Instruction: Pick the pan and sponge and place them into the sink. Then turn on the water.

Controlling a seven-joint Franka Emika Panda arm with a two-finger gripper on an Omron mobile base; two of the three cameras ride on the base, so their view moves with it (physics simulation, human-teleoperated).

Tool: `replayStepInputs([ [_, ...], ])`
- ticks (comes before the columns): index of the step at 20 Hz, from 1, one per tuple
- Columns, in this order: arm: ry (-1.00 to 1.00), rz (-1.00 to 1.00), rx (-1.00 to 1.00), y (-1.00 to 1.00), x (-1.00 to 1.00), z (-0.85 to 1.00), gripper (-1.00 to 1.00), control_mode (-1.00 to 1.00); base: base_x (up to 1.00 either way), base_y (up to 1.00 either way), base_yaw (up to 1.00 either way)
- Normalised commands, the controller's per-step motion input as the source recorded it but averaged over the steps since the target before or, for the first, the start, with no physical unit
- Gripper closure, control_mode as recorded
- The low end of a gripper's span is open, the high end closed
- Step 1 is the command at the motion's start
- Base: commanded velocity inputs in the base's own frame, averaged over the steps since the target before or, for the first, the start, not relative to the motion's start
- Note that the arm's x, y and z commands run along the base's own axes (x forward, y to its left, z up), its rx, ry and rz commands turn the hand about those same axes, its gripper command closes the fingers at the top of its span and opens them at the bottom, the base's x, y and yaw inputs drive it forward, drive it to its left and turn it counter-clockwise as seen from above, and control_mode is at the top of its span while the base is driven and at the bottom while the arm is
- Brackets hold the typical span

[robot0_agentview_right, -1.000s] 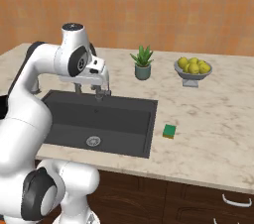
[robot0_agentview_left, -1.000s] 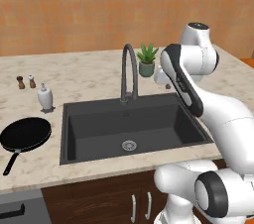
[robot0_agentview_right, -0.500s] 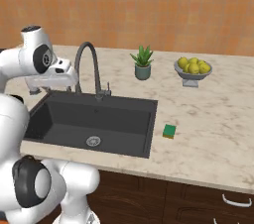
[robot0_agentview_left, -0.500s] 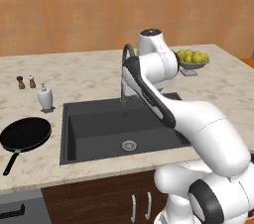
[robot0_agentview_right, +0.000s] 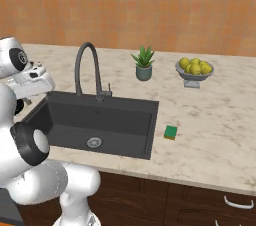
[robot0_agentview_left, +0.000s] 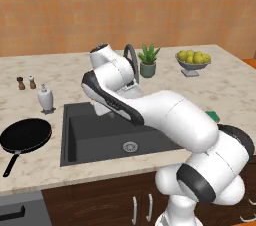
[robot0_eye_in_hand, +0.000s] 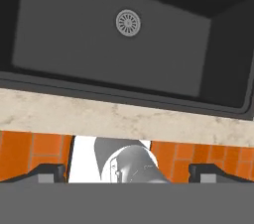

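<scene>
Round black long-handled pan (robot0_agentview_left: 26,136)

Black pan (robot0_agentview_left: 26,136) flat on table left of sink (robot0_agentview_left: 95,137); green sponge (robot0_agentview_right: 171,132) just right of sink; faucet (robot0_agentview_right: 86,67) dry.

A wall (robot0_agentview_left: 125,5) of warm orange-brown, faintly mottled, runs behind the whole desk (robot0_agentview_right: 210,120), which is beige marble with pale veining. Below its front edge stand dark brown wooden cabinet doors (robot0_agentview_left: 120,202) with slim silver handles (robot0_agentview_left: 150,206) (a curved one (robot0_agentview_right: 236,202) shows at the lower right of the right base view). The floor (robot0_eye_in_hand: 39,148) seen from the hand view is orange-red brick tile with light joints. Light is even and soft, with only faint shadows on the marble
</scene>
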Motion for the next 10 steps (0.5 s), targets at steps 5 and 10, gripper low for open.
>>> replayStepInputs([
  [5,0.04,0.0,-0.15,0.94,0.14,-0.48,-1.0,-1.0,0.0,0.0,0.0],
  [10,0.08,0.0,0.0,0.88,0.14,-0.3,-1.0,-1.0,0.0,0.0,0.0],
])
